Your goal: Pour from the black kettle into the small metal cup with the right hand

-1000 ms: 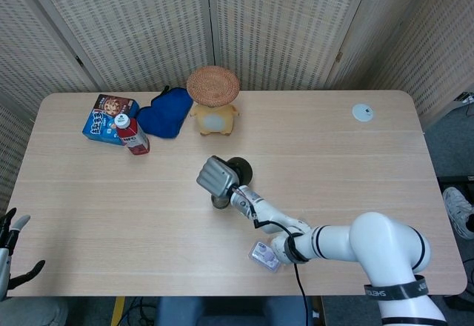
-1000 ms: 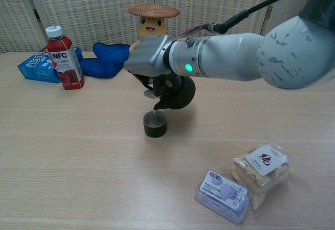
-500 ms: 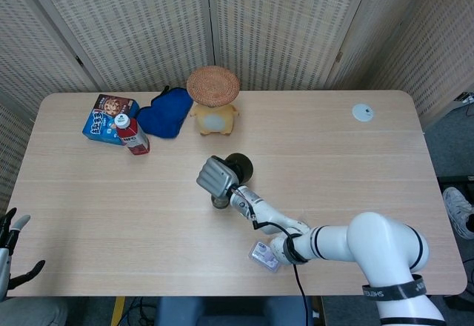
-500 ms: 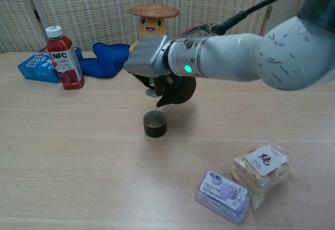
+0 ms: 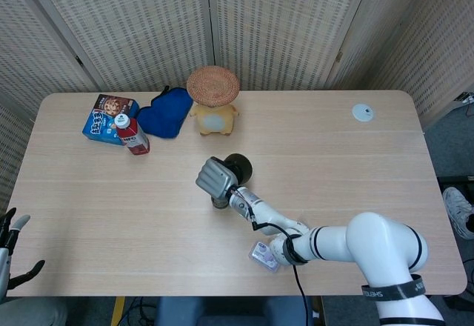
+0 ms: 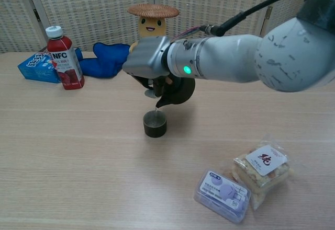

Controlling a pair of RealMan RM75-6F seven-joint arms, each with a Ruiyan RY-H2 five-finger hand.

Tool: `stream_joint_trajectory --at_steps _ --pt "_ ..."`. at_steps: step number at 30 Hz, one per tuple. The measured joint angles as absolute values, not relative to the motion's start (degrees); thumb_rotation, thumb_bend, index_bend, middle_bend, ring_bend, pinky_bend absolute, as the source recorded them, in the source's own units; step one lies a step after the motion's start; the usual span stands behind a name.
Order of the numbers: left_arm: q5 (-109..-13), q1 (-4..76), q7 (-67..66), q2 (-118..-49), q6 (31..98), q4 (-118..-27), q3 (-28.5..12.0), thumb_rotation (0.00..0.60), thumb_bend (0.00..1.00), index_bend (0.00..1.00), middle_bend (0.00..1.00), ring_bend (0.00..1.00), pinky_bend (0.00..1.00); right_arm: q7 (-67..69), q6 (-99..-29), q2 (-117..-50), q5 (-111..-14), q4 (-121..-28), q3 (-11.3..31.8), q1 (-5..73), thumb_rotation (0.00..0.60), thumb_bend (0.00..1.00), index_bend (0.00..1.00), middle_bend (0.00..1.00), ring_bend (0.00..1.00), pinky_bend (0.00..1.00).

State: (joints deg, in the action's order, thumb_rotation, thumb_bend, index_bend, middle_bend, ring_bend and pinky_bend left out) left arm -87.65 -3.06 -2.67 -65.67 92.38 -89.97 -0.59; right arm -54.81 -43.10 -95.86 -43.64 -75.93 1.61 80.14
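Note:
My right hand (image 6: 148, 62) (image 5: 215, 175) grips the black kettle (image 6: 178, 90) (image 5: 240, 167) and holds it tilted, lifted off the table, its spout pointing down over the small metal cup (image 6: 155, 124). A thin stream runs from the spout into the cup. The cup stands upright on the table just below and left of the kettle; in the head view it is mostly hidden under the hand (image 5: 219, 202). My left hand (image 5: 11, 244) hangs open off the table's near left corner.
A red NFC bottle (image 6: 64, 57), a blue snack box (image 6: 37, 67), a blue cloth (image 6: 107, 60) and a straw-hatted toy (image 6: 152, 18) stand at the back left. A plastic case (image 6: 222, 194) and a snack bag (image 6: 263, 167) lie near right. A white disc (image 5: 362, 112) sits far right.
The kettle has stayed above the cup and stays tilted; the pouring goes on. The left hand has not moved.

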Motion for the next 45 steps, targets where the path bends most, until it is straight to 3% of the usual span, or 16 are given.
stream_joint_trajectory --at_steps 31,41,45 --pt "-88.47 -2.56 -4.24 -65.19 92.01 -91.49 -0.57 0.600 0.18 0.13 0.00 0.06 0.00 -34.43 -42.78 -93.23 -48.09 -78.24 6.75 73.29 0.493 0.46 1.00 1.00 0.99 0.59" --pt "-88.86 -2.07 -5.74 -64.74 91.54 -93.00 -0.55 0.600 0.18 0.13 0.00 0.06 0.00 -20.40 -42.70 -88.79 -52.66 -80.54 9.06 66.94 0.492 0.44 1.00 1.00 0.97 0.59" --pt "-89.22 -1.67 -6.71 -64.81 91.21 -93.81 -0.55 0.600 0.18 0.13 0.00 0.06 0.00 -15.89 -42.48 -86.02 -54.25 -80.93 8.93 63.67 0.491 0.39 1.00 1.00 0.97 0.59"
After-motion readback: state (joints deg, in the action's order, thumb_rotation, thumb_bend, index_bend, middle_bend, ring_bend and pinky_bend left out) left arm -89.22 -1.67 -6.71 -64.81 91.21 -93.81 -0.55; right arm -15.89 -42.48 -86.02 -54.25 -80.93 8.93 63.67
